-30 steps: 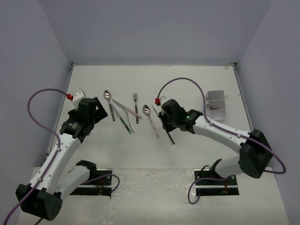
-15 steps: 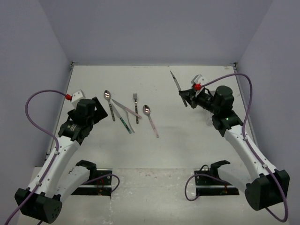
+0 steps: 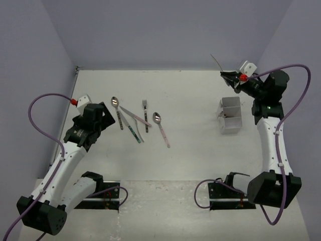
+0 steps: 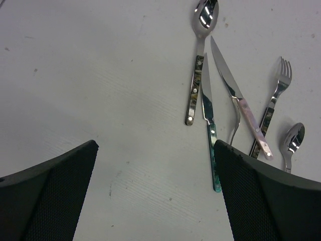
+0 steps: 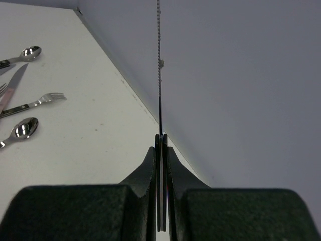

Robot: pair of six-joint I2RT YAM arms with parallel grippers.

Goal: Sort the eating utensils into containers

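My right gripper (image 3: 228,75) is shut on a dark-handled knife (image 3: 216,61), held high near the back wall, behind and above the white containers (image 3: 230,115). In the right wrist view the knife (image 5: 159,75) is edge-on between my closed gripper (image 5: 160,138). My left gripper (image 3: 104,114) is open and empty just left of the utensils: a dark-handled spoon (image 4: 199,50), a teal-handled knife (image 4: 209,125), a pink-handled knife (image 4: 235,95), a fork (image 4: 276,100) and a small spoon (image 4: 293,140). Its open jaws (image 4: 155,150) frame bare table.
The utensils lie in a loose row at the table's middle left (image 3: 138,118). The back wall and right wall stand close to the raised knife. The containers stand near the table's right edge.
My right arm has swung from the table's middle to the back right, lifting the knife above the containers. My left arm has barely moved.
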